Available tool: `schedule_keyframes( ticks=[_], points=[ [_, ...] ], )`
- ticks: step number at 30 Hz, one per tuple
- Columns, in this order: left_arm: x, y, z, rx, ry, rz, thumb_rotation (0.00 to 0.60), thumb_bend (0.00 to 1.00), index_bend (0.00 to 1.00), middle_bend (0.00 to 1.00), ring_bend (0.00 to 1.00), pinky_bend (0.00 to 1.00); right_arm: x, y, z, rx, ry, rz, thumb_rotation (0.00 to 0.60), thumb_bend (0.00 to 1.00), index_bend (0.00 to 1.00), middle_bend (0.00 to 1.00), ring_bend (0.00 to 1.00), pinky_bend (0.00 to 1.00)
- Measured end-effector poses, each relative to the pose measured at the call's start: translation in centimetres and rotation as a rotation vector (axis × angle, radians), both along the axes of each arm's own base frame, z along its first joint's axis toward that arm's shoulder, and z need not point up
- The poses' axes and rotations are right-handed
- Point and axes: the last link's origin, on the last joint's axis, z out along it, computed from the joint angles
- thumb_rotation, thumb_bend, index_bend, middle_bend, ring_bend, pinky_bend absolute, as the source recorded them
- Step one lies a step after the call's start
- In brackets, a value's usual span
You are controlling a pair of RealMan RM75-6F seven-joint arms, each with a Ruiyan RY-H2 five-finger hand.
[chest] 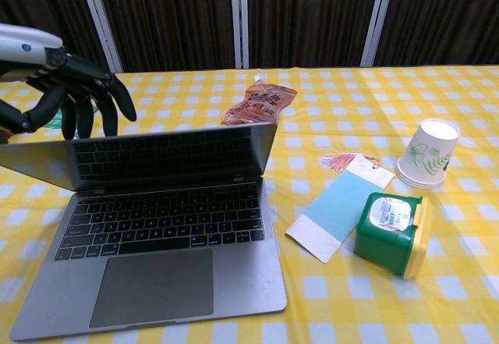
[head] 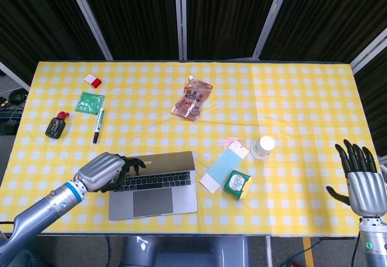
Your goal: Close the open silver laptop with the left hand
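The silver laptop sits at the table's front left, its lid tilted well forward over the keyboard, roughly half shut. My left hand rests on the lid's top left corner. In the chest view that left hand has spread fingers draped over the lid's upper edge, holding nothing. My right hand hovers past the table's right front corner, fingers spread and empty, far from the laptop.
Just right of the laptop lie a blue card, a green tin and a paper cup. A snack pouch lies behind it. A marker, green packet and small items sit at far left.
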Motion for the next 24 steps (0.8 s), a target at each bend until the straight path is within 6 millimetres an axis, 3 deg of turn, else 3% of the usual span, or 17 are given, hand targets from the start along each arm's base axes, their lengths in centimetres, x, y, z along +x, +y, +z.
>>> schedule_keyframes(
  ticks=[9,24],
  points=[
    [-0.6,-2.0,-2.4,-0.093,0.014,-0.022,0.6,1.0,0.25,0.33,0.38,0.39,0.0,0.1,0.2,-0.005,-0.004,-0.002,0.6,0.0,0.0,0.0,0.0,0.0],
    [-2.5,-2.4,-8.7,-0.161,0.059,-0.016,0.6,1.0,0.26,0.33,0.38,0.39,-0.4,-0.1,0.4,-0.003,-0.009,-0.019,0.6,0.0,0.0,0.0,0.0,0.0]
  ],
)
